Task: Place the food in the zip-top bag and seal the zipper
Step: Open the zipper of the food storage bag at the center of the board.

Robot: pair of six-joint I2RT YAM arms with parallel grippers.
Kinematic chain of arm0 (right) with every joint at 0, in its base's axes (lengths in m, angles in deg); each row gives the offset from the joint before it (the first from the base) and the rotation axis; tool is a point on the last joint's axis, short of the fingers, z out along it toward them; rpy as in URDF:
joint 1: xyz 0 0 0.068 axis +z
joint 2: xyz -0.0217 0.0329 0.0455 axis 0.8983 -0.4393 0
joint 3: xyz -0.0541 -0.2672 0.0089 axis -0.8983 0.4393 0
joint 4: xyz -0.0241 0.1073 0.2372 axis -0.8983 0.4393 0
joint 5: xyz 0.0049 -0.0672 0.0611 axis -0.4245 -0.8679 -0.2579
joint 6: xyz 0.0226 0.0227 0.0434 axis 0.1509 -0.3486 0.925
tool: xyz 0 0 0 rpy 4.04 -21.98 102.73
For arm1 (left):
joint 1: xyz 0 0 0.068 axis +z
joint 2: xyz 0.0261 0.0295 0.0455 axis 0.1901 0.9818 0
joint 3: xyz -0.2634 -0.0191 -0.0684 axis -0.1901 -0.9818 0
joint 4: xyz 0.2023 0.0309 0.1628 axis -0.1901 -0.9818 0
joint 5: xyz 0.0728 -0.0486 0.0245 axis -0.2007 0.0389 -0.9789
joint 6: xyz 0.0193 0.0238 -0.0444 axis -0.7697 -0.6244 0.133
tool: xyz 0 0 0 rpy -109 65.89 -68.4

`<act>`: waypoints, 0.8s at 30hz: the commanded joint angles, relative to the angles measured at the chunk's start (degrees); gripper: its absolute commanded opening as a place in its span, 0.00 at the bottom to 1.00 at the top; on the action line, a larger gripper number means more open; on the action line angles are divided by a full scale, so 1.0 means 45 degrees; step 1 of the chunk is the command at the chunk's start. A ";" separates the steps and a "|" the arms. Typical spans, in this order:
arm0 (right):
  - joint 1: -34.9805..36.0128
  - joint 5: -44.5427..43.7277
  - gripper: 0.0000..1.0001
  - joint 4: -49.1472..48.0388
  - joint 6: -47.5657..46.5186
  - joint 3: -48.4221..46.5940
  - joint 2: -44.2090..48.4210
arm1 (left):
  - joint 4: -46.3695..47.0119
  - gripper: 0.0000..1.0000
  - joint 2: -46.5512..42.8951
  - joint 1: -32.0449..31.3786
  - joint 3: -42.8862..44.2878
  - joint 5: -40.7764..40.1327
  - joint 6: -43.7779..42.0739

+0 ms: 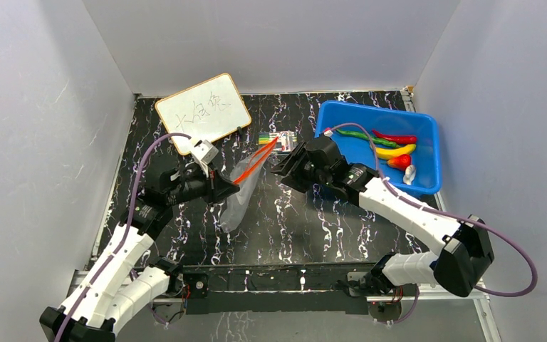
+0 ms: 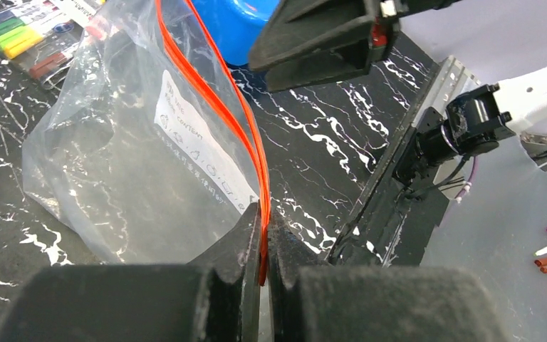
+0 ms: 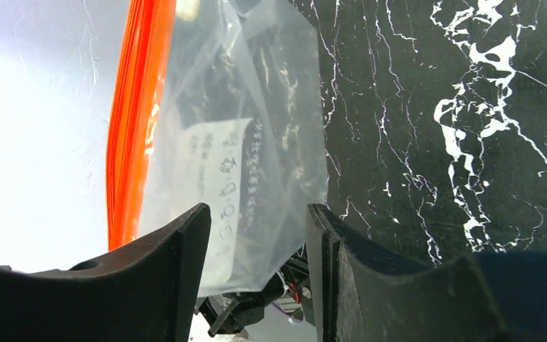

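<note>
Zip-top bag is pinched tight at the zipper by the left gripper, mid-table. Right gripper faces it, jaws half apart, clear plastic showing between them, nothing clamped. Food lies in the blue tub, off right.

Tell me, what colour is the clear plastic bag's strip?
Orange-red zipper strip, clearest in left wrist view.
</note>
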 commanded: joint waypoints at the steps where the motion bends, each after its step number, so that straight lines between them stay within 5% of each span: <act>1: 0.0163 -0.0838 0.49 -0.0535 0.0721 -0.1298 -0.0376 | 0.0865 0.00 -0.0524 -0.0074 -0.0337 0.1193 -0.0325; 24: 0.0258 -0.1083 0.45 -0.0128 0.1646 -0.2297 -0.1426 | 0.1023 0.00 -0.0340 -0.0094 -0.0898 0.1290 -0.0789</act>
